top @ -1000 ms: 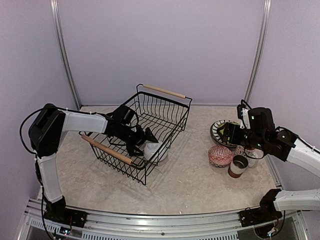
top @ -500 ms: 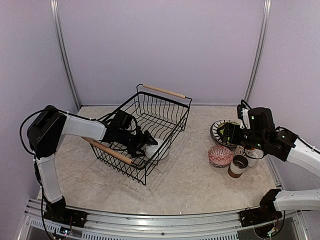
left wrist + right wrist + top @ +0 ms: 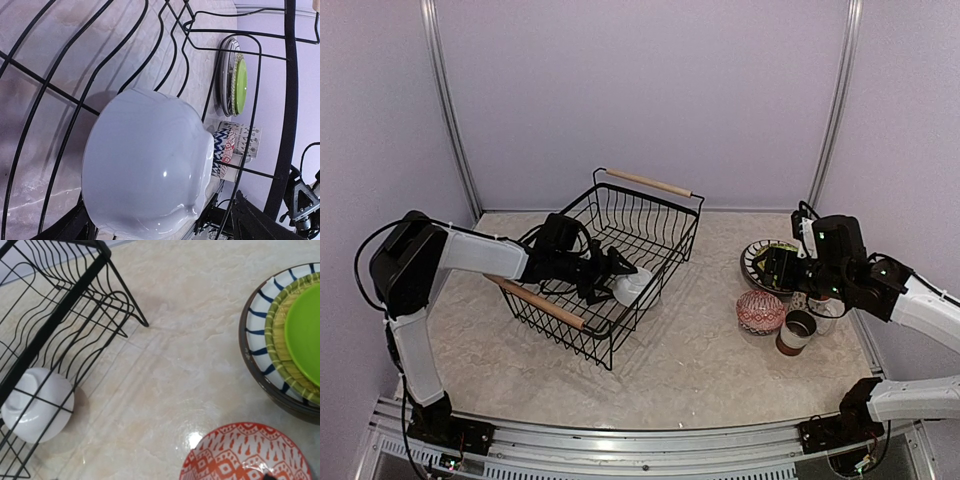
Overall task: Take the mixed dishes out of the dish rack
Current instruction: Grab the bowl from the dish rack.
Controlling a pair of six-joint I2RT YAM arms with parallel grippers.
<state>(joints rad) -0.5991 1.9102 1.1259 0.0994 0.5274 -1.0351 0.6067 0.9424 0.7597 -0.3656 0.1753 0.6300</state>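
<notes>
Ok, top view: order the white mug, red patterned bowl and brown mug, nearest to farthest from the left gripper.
1. white mug, at the left gripper, in the rack.
2. red patterned bowl, right of the rack.
3. brown mug, farther right.

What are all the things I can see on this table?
dish rack: one, black wire with two wooden handles, left-middle of the table
white dish: one, plain white, inside the rack, not yet held
plates: one stack, dark-striped white underneath and lime green on top, right side; exact count unclear
patterned bowl: one, orange and white, just in front of the plates
brown mug: one, brown, right of the bowl
patterned cup: one, white with dark print, beside the brown mug
table: one, beige marbled
left gripper: one, black, inside the rack, closing on the white dish
right gripper: one, black, above the plates; open or shut unclear
</notes>
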